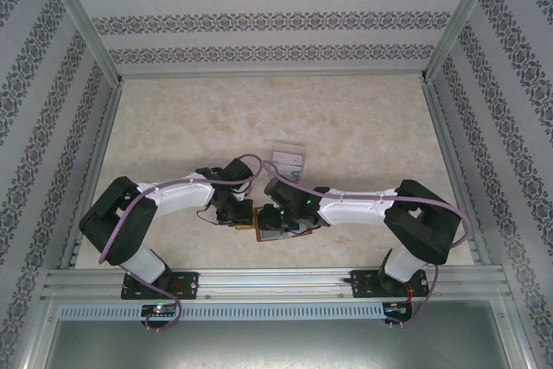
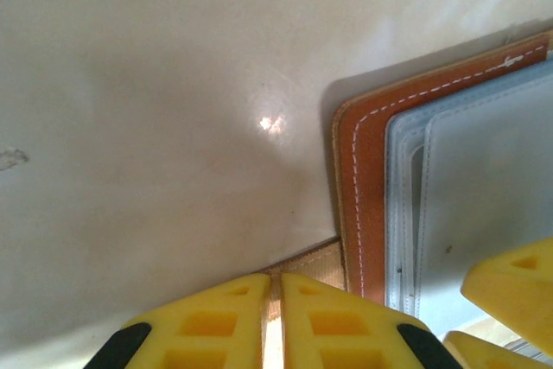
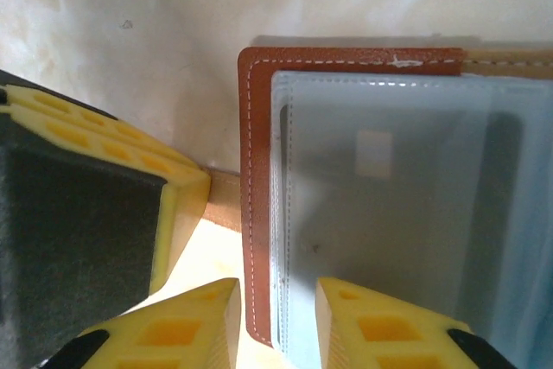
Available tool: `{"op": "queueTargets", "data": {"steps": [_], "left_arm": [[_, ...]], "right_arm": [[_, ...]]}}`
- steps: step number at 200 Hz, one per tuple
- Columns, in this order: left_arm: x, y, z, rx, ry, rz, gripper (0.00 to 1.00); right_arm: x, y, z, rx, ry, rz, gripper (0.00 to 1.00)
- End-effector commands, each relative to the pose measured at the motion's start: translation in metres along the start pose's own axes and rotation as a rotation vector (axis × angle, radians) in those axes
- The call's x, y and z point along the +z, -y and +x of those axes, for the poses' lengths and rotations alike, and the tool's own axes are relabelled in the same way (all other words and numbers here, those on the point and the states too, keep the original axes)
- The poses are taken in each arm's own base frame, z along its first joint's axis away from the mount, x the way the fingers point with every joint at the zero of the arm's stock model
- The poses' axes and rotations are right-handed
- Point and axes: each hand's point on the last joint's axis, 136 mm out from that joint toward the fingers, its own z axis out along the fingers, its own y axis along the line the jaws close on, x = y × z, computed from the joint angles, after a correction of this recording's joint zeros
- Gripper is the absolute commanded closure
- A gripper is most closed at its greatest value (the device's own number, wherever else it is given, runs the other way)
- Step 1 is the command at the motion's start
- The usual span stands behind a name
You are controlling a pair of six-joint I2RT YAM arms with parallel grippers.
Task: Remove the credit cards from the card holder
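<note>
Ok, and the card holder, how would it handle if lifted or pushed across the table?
The card holder probably flops rather than staying rigid: it is thin stitched leather with clear sleeves layered inside. It lies open and flat, so tipping or rolling seems unlikely. On the glossy table it may slide when pushed.

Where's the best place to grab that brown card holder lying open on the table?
Probably the tan side tab jutting from its stitched edge, approached from that side. The card holder lies flat, leaving little else for jaws to pinch; the left gripper is part open around the tab.
</note>
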Motion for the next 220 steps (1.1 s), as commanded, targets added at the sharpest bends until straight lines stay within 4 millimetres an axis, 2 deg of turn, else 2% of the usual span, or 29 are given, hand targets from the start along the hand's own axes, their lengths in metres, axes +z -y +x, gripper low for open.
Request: {"op": "queueTargets", "data": {"steps": [1, 84, 220], "left_arm": [[0.009, -0.008, 0.010, -0.006, -0.029, -0.019, 0.85], [0.010, -0.007, 0.009, -0.006, -0.035, -0.017, 0.85], [0.010, -0.008, 0.011, -0.010, -0.041, -0.020, 0.85]], "right_arm": [[0.003, -0.001, 0.001, 0.003, -0.014, 0.025, 0.68], [-0.005, 0.036, 0.004, -0.020, -0.023, 0.277, 0.62], [-0.037, 0.049, -0.002, -0.224, 0.023, 0.638, 0.46]]}}
